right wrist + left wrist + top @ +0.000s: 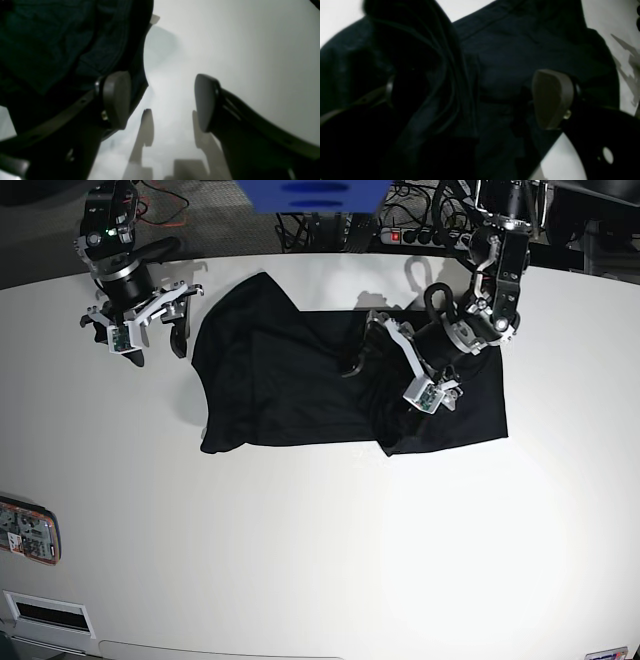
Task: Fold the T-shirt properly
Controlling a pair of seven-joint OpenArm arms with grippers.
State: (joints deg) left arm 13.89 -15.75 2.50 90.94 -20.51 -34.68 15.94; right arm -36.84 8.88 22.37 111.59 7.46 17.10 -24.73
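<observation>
The black T-shirt lies spread on the white desk toward its far edge, its right part bunched into folds. The left claw sits low over that bunched cloth with its fingers spread wide; a fold of fabric hangs between them, pinched by neither pad. The right claw hangs near the desk's far left corner, just beside the shirt's left edge, its fingers apart and holding nothing.
</observation>
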